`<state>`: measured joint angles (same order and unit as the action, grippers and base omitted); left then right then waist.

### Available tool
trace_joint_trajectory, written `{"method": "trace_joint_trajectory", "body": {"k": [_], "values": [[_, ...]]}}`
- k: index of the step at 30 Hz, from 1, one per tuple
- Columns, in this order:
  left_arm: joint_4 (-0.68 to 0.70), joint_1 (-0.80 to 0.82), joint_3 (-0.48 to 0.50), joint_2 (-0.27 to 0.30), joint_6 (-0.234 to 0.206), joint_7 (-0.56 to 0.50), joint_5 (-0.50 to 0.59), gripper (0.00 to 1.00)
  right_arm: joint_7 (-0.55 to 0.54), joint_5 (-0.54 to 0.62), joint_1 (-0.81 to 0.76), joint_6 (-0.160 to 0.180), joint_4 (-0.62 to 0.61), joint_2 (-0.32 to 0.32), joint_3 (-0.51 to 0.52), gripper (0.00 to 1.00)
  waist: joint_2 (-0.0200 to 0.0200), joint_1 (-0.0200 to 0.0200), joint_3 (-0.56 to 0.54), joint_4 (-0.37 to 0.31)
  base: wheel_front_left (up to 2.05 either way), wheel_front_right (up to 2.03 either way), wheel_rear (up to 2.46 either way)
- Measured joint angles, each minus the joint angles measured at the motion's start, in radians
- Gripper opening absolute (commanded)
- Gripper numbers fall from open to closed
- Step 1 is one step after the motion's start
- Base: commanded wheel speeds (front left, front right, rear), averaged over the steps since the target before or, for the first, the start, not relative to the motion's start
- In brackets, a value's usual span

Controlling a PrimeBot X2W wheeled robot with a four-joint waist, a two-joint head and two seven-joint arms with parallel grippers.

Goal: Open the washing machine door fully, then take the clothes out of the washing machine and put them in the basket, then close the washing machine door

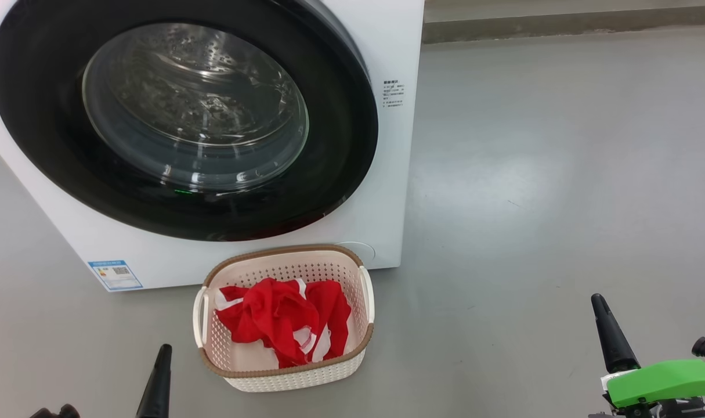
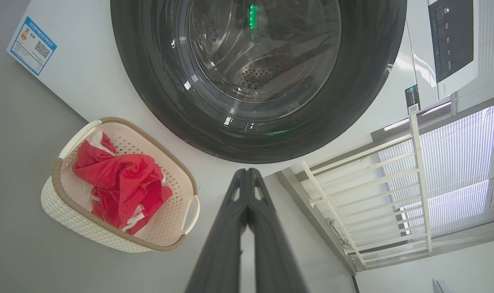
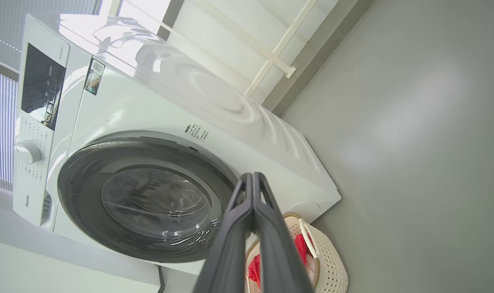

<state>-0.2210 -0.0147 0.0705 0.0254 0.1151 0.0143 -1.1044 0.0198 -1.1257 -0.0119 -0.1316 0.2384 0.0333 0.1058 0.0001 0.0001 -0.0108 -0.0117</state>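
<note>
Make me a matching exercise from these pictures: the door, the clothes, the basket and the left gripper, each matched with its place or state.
1. washing machine door
2. clothes
3. basket
4. left gripper

A. shut and empty
B. on the floor in front of the washing machine
C. closed
D. heaped in the basket

Pairs: 1-C, 2-D, 3-B, 4-A

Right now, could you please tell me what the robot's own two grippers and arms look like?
The left gripper has two long, matte dark-grey fingers that taper to slim tips, each with an elongated cut-out near the end. The right gripper has the same fingers. In the head view, a bright green plastic cover sits at its base, with a small black knob beside it.
</note>
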Motion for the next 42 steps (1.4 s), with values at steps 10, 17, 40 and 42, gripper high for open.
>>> {"method": "trace_joint_trajectory", "body": {"k": [10,17,40,42], "values": [[-0.010,0.012,0.002,0.000,0.000,-0.030,-0.114,0.00,-0.030,-0.102,0.004,0.000,0.008,0.000,0.007,0.00,0.0000,0.0000,0.003,0.003,0.00,0.00,0.00],[-0.015,0.024,0.003,0.001,0.001,-0.049,-0.187,0.00,-0.048,-0.181,0.023,0.000,0.012,0.001,0.009,0.00,0.0000,0.0000,0.005,0.004,0.00,0.00,0.00],[-0.041,0.064,0.007,0.004,0.001,-0.111,-0.440,0.00,-0.116,-0.426,0.063,0.000,0.026,0.002,0.017,0.00,0.0000,0.0000,0.013,0.011,0.00,0.00,0.00],[-0.042,0.073,0.008,0.004,0.001,-0.112,-0.466,0.00,-0.118,-0.445,0.065,0.000,0.029,0.002,0.018,0.00,0.0000,0.0000,0.013,0.011,0.00,0.00,0.00]]}}
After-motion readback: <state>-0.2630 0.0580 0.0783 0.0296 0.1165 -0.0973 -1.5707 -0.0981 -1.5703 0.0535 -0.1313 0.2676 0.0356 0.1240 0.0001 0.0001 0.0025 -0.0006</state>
